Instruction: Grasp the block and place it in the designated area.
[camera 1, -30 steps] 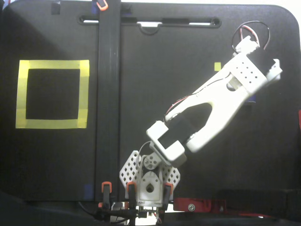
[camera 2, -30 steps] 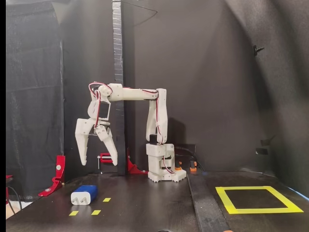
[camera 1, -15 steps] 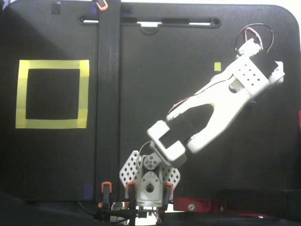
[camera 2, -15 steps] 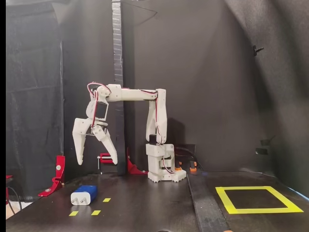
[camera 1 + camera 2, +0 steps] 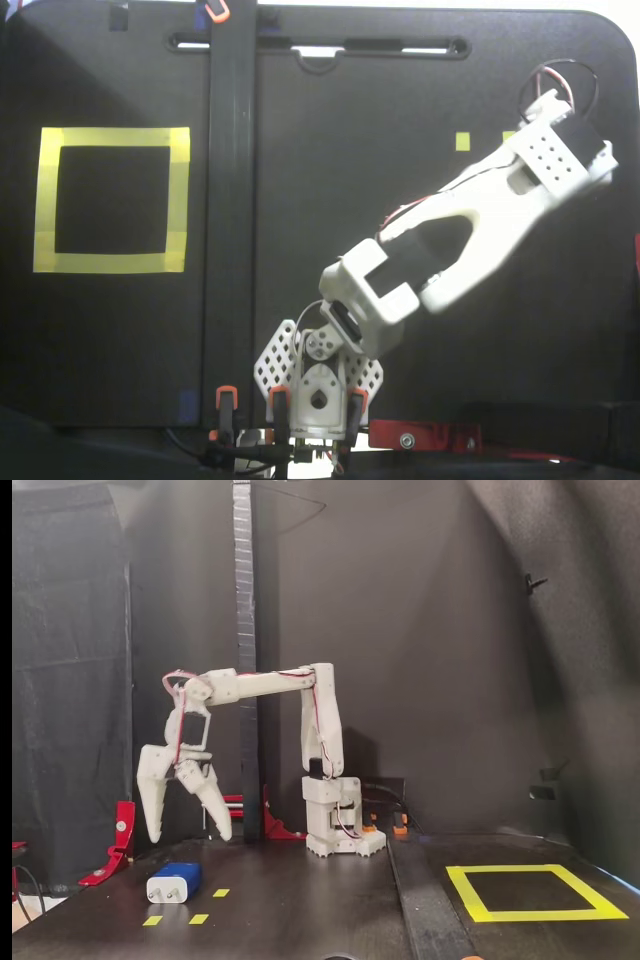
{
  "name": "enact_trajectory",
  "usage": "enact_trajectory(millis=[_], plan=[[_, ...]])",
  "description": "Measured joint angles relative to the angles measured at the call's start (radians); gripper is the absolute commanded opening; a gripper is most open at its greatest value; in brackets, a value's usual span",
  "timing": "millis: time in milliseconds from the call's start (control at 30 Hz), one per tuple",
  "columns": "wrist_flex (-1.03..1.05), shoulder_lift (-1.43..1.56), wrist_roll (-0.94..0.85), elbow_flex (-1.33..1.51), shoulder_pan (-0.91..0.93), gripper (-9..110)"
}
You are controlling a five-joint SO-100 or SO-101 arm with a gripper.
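The gripper [image 5: 186, 835] is held above the block [image 5: 175, 883] with fingers spread and empty — apparently poised for a descent. The block lies on the table [image 5: 300, 910] among small tape squares [image 5: 199, 919], well apart from the designated area [image 5: 534, 892] — probably hidden under the arm overhead.

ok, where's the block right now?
In the front fixed view the block lies on the table at lower left, beside the small yellow tape squares, below the open gripper, untouched.

White printed arm [image 5: 270, 683], red-white cables [image 5: 180, 680]
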Motion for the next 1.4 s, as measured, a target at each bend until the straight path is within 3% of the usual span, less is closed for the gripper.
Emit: enact_trajectory(millis=[1400], plan=[[-0.167,-0.255,-0.043,0.008,0.023,42]])
